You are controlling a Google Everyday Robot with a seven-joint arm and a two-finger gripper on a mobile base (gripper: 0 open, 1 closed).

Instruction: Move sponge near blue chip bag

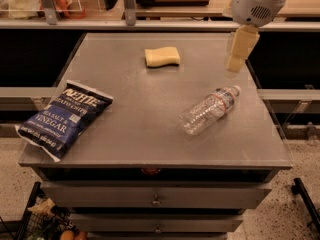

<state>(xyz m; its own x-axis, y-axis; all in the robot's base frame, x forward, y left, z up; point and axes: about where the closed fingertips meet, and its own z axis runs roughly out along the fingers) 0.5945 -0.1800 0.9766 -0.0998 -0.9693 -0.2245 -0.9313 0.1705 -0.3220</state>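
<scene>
The pale yellow sponge (162,56) lies on the grey table top (140,119) toward the back, near the middle. The dark blue chip bag (64,119) lies flat at the front left corner, partly over the edge. My gripper (235,64) hangs from the arm at the upper right, above the table's back right part, well to the right of the sponge and holding nothing. Its cream fingers (241,46) point down.
A clear plastic water bottle (210,109) lies on its side right of centre, below the gripper. A shelf rail (125,24) runs behind the table. Drawers (155,199) sit under the table top.
</scene>
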